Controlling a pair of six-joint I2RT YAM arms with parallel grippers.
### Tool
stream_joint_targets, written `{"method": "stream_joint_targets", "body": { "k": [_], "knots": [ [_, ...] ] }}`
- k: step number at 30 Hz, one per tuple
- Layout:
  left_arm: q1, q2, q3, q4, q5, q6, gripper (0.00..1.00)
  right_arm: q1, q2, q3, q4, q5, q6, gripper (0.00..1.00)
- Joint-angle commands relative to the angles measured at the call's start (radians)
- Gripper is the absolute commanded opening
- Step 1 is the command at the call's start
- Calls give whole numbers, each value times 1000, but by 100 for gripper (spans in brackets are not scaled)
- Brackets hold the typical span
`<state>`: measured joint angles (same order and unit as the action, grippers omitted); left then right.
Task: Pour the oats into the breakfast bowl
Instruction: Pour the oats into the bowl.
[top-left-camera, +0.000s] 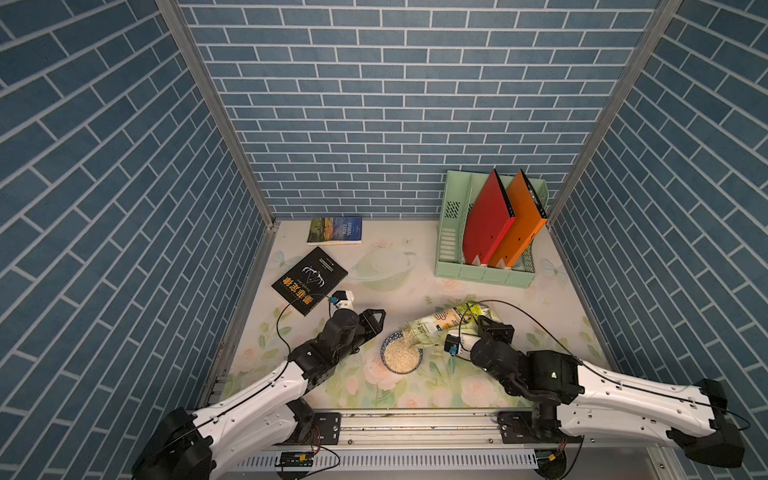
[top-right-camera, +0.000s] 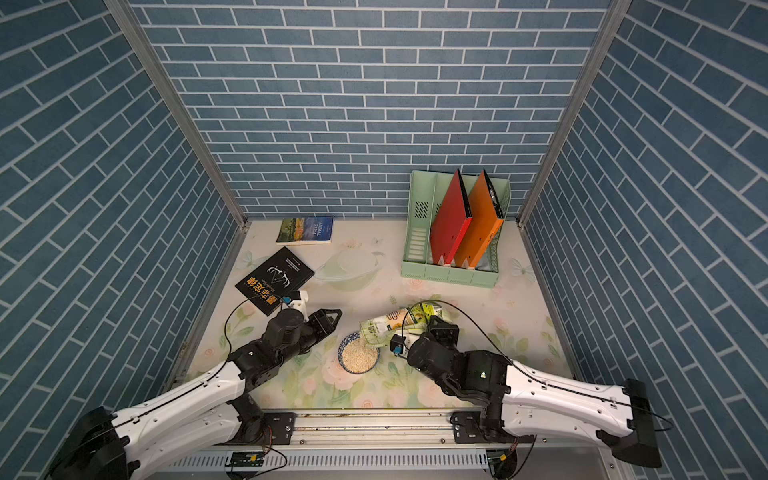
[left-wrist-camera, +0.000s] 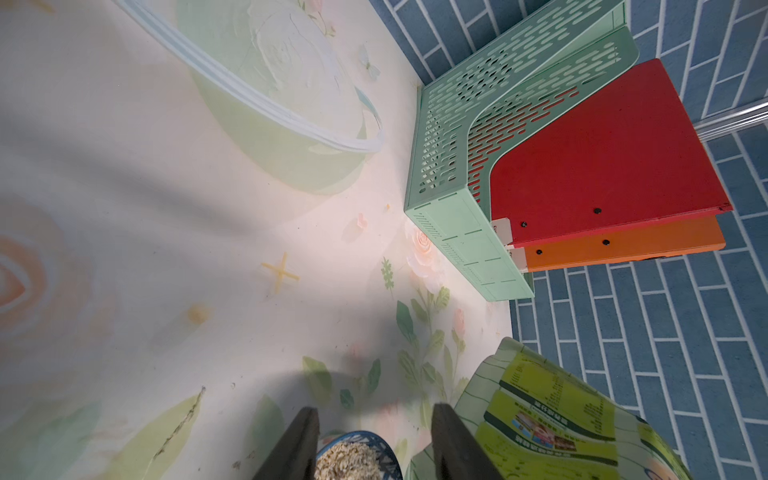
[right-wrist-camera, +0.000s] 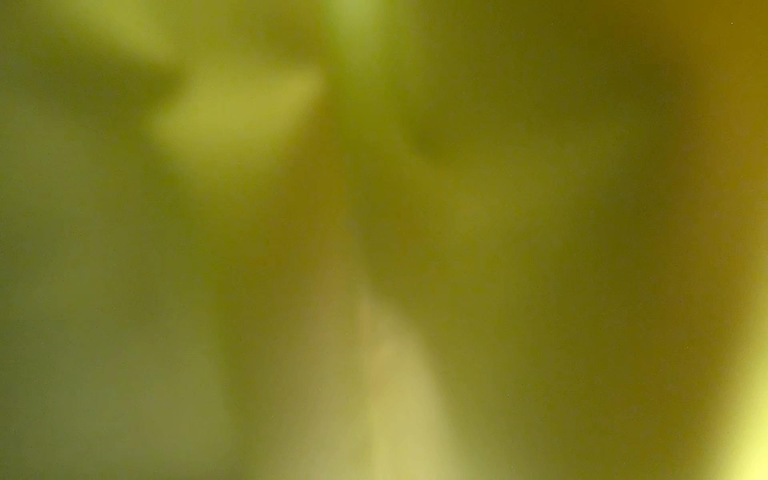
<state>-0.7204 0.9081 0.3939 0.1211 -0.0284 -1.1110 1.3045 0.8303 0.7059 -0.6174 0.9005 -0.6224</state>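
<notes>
The right gripper (top-left-camera: 478, 323) clamps the pouch (top-left-camera: 438, 321) over the breakfast bowl (top-left-camera: 384, 348); the left gripper (top-left-camera: 377, 316) beside it gapes empty. The oats (top-left-camera: 401, 358) sit high, so more tipping risks overflow.

Both top views look steeply down from high above the front rail (top-left-camera: 415, 424) onto the whole tabletop (top-left-camera: 540, 316). They share almost the entire scene, offset sideways. The left wrist camera sits low over the tabletop, looking past the left hand (left-wrist-camera: 374, 409) toward the file rack (left-wrist-camera: 449, 232). It shares the breakfast bowl (left-wrist-camera: 374, 435) and oats pouch (left-wrist-camera: 552, 419) with the top views. The right wrist camera is too close to resolve anything: only yellow-green blur.
</notes>
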Motion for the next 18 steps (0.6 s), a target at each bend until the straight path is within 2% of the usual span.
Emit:
{"method": "stream_joint_targets", "body": {
  "k": [1,12,18],
  "knots": [
    [-6,-19,46,-36,-34,27,52,-22,-40,47,71,-26,123,0],
    [-5,-89,101,-113,-123,77,59,-95,-149,27,132,-157,200,0],
    [-5,-119,143,-172,-196,122,60,-133,-201,20,232,-244,251,0]
  ]
}}
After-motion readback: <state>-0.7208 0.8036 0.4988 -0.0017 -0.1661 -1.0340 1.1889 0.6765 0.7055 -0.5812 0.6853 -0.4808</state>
